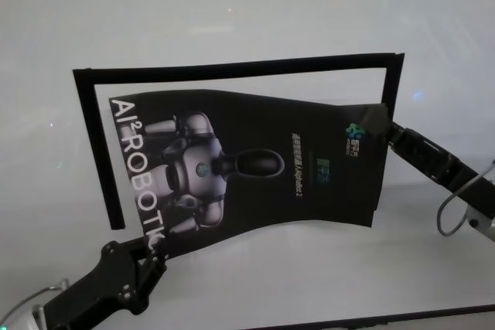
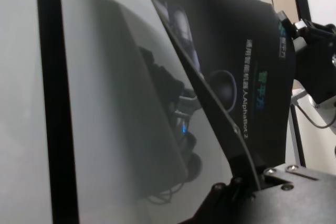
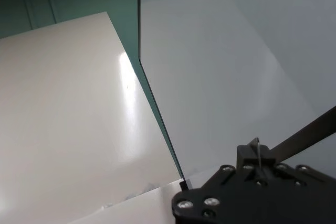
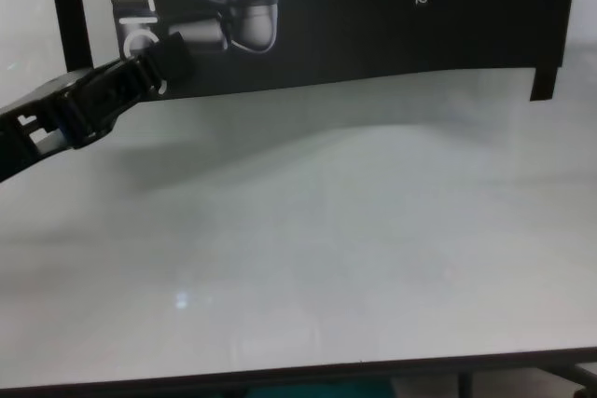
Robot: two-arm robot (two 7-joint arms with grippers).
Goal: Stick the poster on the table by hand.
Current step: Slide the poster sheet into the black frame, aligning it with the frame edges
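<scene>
Large flexible black robot-print poster [image 1: 255,168] hangs lengthwise left–right above glossy white table [image 1: 309,284]: left gripper [image 1: 147,256] clamps near-left corner, right gripper [image 1: 384,125] clamps far-right corner.

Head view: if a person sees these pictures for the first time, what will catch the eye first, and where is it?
The eye goes first to the poster, a black sheet with a silver-grey robot, held bowed above the white table in the middle. The left gripper pinches its near-left corner and the right gripper its far-right corner. Black strips frame the far, left and right sides of that spot on the table.
</scene>
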